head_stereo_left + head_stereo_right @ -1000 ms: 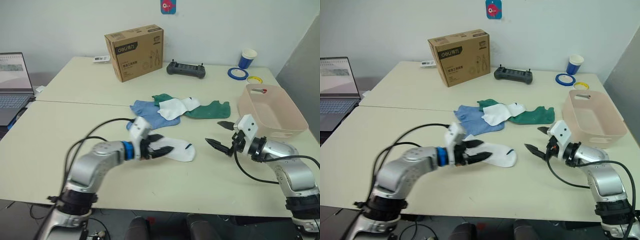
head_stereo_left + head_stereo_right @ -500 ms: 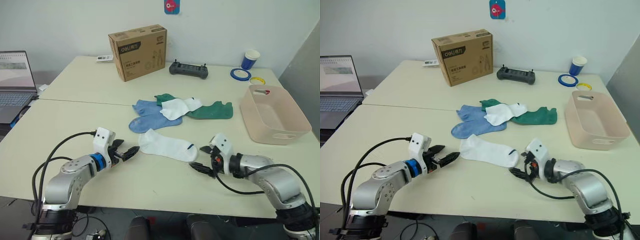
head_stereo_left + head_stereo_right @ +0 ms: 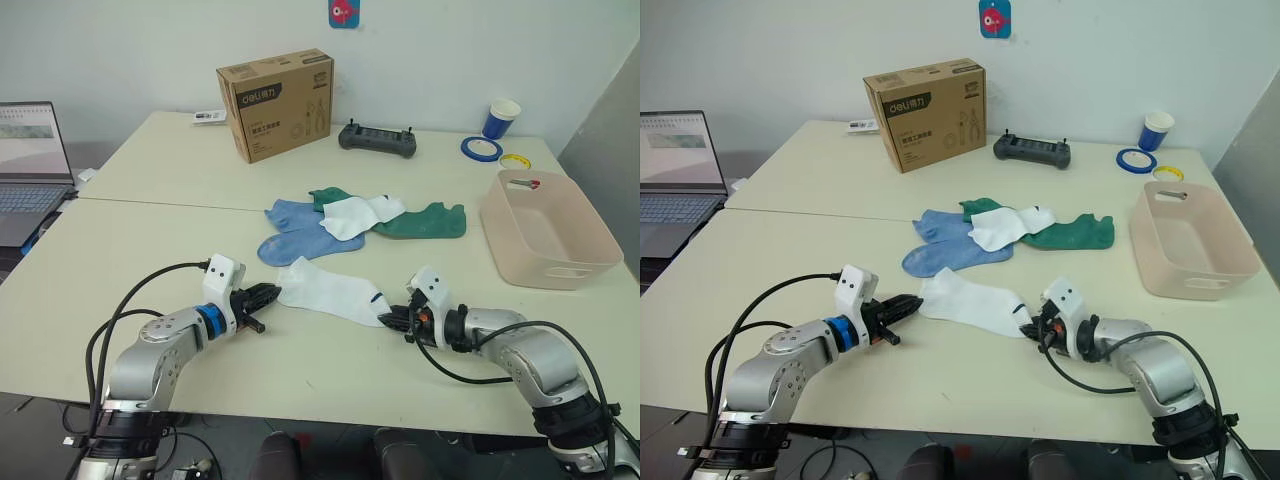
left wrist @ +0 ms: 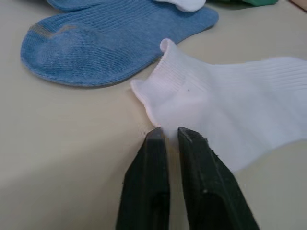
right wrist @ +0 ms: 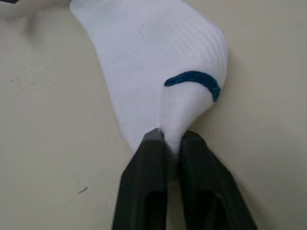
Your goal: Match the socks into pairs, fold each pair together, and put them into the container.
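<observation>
Both grippers are on the same white sock [image 3: 330,291], one at each end. The left gripper [image 4: 167,135] is pinched nearly shut on the cuff edge; the right gripper [image 5: 169,138] is clamped on the toe, just below the blue mark. The sock lies flat on the table [image 3: 150,240] between them. The remaining socks [image 3: 340,215], blue, green and white, are heaped beyond it. The container [image 3: 545,228] stands past the right gripper, off to its outer side.
</observation>
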Controlling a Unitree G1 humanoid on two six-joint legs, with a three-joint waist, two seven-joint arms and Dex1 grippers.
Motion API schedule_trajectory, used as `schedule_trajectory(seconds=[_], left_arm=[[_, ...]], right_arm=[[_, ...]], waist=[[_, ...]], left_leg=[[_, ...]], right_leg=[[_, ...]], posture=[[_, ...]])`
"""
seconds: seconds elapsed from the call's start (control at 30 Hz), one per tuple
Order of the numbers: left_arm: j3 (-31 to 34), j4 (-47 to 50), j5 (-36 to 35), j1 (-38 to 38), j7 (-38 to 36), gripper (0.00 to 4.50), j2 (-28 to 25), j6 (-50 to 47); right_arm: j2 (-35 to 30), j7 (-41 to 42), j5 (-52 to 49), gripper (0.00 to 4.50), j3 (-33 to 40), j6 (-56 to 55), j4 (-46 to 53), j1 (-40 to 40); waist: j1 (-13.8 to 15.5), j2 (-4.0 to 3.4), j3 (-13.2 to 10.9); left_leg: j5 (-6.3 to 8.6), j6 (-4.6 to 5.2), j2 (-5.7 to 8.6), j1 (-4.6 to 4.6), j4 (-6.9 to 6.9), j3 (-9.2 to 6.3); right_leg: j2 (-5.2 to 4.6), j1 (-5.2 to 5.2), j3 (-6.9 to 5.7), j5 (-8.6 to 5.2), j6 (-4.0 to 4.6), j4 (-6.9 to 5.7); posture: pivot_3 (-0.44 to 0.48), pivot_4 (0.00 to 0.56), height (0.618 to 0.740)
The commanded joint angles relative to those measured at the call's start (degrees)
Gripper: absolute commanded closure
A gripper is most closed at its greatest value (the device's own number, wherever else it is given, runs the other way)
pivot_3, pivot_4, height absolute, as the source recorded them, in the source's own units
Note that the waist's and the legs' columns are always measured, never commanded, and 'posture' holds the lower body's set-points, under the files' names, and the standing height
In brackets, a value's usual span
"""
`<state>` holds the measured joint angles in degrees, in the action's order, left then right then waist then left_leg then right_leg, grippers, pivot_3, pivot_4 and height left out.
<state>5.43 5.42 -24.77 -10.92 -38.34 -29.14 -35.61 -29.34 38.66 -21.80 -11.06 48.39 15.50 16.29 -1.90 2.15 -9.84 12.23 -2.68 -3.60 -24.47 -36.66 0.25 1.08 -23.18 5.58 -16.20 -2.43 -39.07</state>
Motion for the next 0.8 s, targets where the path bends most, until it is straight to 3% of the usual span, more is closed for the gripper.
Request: schedule_trajectory(seconds=[0.03, 0.23, 0.5, 0.73, 0.8], left_arm=[[0.74, 3.53, -1.02, 1.0, -0.49, 4.41, -0.71, -0.36], [1.31, 13.44, -6.72, 6.78, -1.69, 4.41, -2.72, -8.05], [-0.31, 28.31, -16.02, 17.3, -0.74, 4.41, -3.28, -17.02], [2.73, 24.45, -11.82, 14.48, 5.23, 4.41, -0.71, -11.01], [4.73, 22.26, -12.26, 12.63, 6.49, 4.02, 0.07, -10.14]], right_arm=[[-0.58, 0.22, -1.44, 4.42, 2.6, 0.14, 2.17, -0.85], [-3.32, 3.06, -2.55, 4.42, 4.15, -0.11, 1.18, 0.09], [-6.28, 11.76, -1.28, 4.42, 0.87, -1.85, -10.53, 11.05], [-6.6, 15.9, 0.91, 4.42, -1.44, -3.74, -16.76, 15.1], [-6.15, 15.62, 0.75, 4.5, -0.98, -3.6, -16.59, 14.87]], waist=[[0.0, 0.0, 0.0], [-0.12, 0.0, 0.0], [-1.12, -0.02, -0.02], [-1.02, -0.03, -0.02], [-1.03, -0.03, -0.02]], left_leg=[[0.0, 0.0, 0.0, 0.0, 0.0, 0.0], [0.0, 0.0, -0.01, 0.0, 0.0, 0.02], [0.0, 0.0, -0.02, 0.01, -0.01, 0.01], [0.0, 0.0, 0.0, 0.01, -0.01, -0.05], [0.0, 0.0, 0.0, 0.01, -0.01, -0.02]], right_leg=[[0.0, 0.0, 0.0, -0.01, -0.01, 0.0], [-0.01, 0.0, 0.03, -0.01, -0.02, 0.02], [-0.02, -0.01, 0.0, -0.02, -0.03, 0.0], [0.0, 0.01, -0.04, -0.01, 0.0, 0.01], [0.0, 0.0, 0.0, -0.01, 0.0, 0.01]], posture=[[0.0, 0.15, 0.74], [0.0, 0.15, 0.74], [0.0, 0.15, 0.74], [0.0, 0.15, 0.74], [0.0, 0.15, 0.74]])
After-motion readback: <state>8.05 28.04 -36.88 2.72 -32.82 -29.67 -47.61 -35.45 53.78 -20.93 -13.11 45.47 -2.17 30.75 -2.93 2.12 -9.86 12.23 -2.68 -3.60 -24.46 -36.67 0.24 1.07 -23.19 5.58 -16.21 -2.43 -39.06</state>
